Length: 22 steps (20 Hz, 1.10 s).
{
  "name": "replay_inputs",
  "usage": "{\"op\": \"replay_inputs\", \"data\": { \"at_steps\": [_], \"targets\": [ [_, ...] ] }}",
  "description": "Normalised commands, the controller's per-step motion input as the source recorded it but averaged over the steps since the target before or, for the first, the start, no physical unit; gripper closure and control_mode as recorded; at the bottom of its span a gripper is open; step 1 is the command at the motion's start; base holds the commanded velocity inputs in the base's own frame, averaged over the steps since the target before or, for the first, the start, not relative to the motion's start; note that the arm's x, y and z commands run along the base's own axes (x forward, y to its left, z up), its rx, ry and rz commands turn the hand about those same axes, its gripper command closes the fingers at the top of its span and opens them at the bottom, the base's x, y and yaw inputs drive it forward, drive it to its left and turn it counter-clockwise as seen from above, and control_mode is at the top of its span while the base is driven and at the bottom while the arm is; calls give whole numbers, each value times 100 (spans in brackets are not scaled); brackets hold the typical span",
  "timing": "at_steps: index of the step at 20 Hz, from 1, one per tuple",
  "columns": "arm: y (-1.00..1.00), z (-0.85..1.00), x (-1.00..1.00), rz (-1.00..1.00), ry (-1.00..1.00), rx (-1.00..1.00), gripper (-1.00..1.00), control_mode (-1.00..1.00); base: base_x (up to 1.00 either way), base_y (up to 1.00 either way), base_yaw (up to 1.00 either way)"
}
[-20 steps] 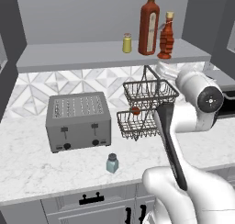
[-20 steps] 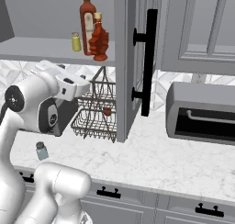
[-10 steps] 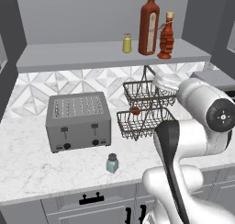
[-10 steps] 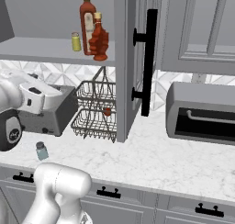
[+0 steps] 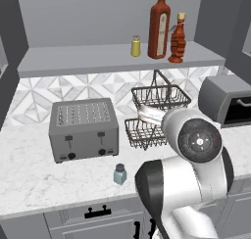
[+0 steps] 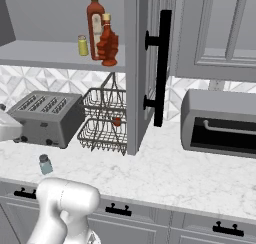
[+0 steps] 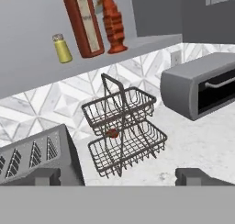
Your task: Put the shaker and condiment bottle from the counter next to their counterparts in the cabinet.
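The shaker (image 5: pixel 119 174) stood upright near the front edge of the counter (image 5: pixel 44 179), a small pale blue-grey glass body under a grey metal cap, just in front of the toaster (image 5: pixel 84 129) and apart from it. In the right base view the shaker (image 6: pixel 45 164) sat at the left end of the white, grey-veined marble top (image 6: pixel 190 175), above grey drawer fronts with black handles.

The condiment bottle (image 5: pixel 178 38) was on the cabinet's (image 5: pixel 223 32) long light-grey shelf board, flat and orange-red with lobed maple-leaf edges, a narrow neck, a tan cap and a small white tag. It stood just right of the tall dark-red sauce bottle (image 5: pixel 159 27) with the green cap; whether they touched could not be told. The small yellow shaker (image 5: pixel 136 46) with its pale cap stood to the left of that bottle, apart from it. In the hand view the same three showed tilted: yellow shaker (image 7: pixel 61 48), tall red bottle (image 7: pixel 84 21), leaf-shaped bottle (image 7: pixel 112 22).

Below the shelf a two-tier dark wire basket (image 7: pixel 125 131) stood against the tiled backsplash, with a small red round thing in its lower tier. The boxy brushed-grey toaster had slotted grilles on top and dark knobs in front. At the right a grey toaster oven (image 6: pixel 220 122) with a dark opening and bar handle rested on the counter.

The gripper (image 7: pixel 119 176) showed two dark finger tips set wide apart, nothing between them.
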Motion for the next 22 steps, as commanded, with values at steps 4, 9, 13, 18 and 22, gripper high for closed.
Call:
{"op": "replay_inputs", "data": {
  "at_steps": [4,9,13,18,22],
  "targets": [
    [-1,-100,-9,0,0,0,-100,-100,0,0,0],
    [-8,-100,3,2,-11,-1,-100,-100,0,0,0],
    [-1,-100,2,1,-19,-6,-100,-100,0,0,0],
    [-1,-100,1,1,-25,-6,-100,-100,0,0,0],
    [-13,-90,0,3,-16,0,-100,-100,0,0,0]
  ]
}}
